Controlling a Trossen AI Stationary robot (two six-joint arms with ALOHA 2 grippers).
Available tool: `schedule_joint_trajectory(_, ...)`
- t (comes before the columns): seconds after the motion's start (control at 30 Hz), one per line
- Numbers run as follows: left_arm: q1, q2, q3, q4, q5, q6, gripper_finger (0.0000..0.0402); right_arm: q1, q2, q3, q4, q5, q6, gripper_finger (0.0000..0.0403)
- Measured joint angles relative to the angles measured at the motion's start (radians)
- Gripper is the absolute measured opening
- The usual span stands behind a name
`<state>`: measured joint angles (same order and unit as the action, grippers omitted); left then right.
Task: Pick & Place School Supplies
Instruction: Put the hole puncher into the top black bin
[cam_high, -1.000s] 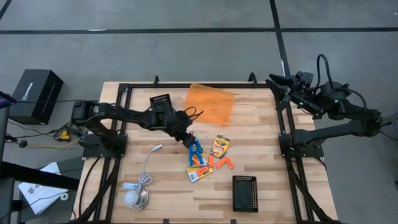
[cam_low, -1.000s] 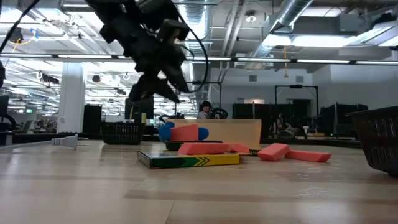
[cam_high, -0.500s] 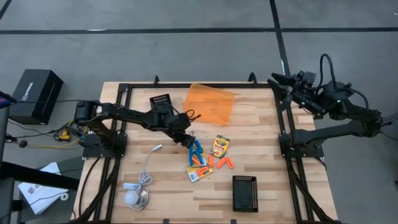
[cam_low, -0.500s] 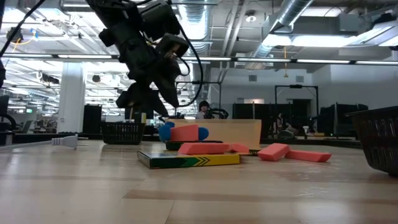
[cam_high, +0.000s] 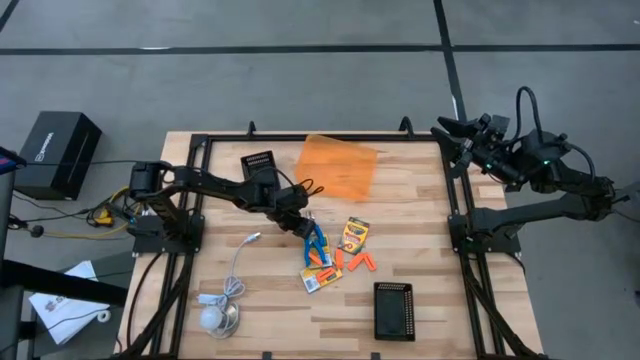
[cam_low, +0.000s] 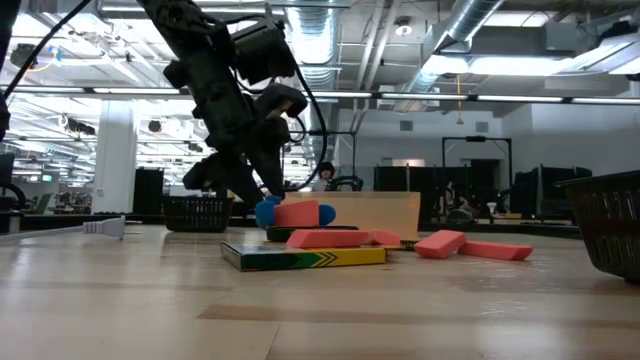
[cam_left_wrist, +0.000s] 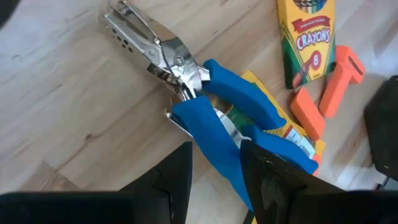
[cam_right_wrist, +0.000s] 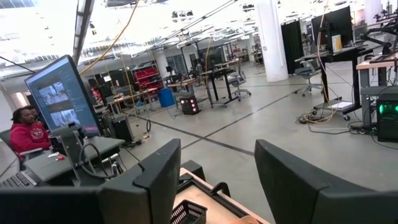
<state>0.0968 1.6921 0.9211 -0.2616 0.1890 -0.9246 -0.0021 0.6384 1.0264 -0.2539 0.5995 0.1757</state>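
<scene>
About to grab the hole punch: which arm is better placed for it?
Left. Its claw hangs open right over the hole punch, blue handle between its fingers. The right claw is parked, open, off the table's far right corner, facing the room.

The worktop (cam_left_wrist: 74, 106) is pale, matt wood planks. The hole punch has shiny metal jaws and smooth blue plastic handles. The crayon box (cam_left_wrist: 308, 37) is glossy printed card.

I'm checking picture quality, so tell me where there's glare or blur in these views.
Low view: bright ceiling lights behind, left gripper shows as a dark silhouette. Left wrist view: hole punch sharp, own fingers dark and blurred. Right wrist view: washed-out glare in the bright room beyond.
</scene>
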Motion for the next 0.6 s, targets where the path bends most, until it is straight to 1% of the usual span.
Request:
schedule_joint_trajectory(0.1, 0.000, 0.001, 0.000, 0.002, 0.002, -0.013, 0.0139, 0.000, 0.000, 0.000, 0.000, 0.000, 0.000, 0.0198)
schedule_joint_trajectory(0.3, 0.007, 0.002, 0.000, 0.016, -0.011, -0.047, 0.0192, 0.000, 0.000, 0.000, 0.000, 0.000, 0.000, 0.0198)
schedule_joint_trajectory(0.4, 0.008, 0.002, 0.000, 0.026, -0.030, -0.053, 0.0210, 0.000, 0.000, 0.000, 0.000, 0.000, 0.000, 0.0198)
schedule_joint_trajectory(0.6, 0.008, 0.033, 0.000, 0.049, -0.039, -0.062, 0.0212, 0.000, 0.000, 0.000, 0.000, 0.000, 0.000, 0.0198)
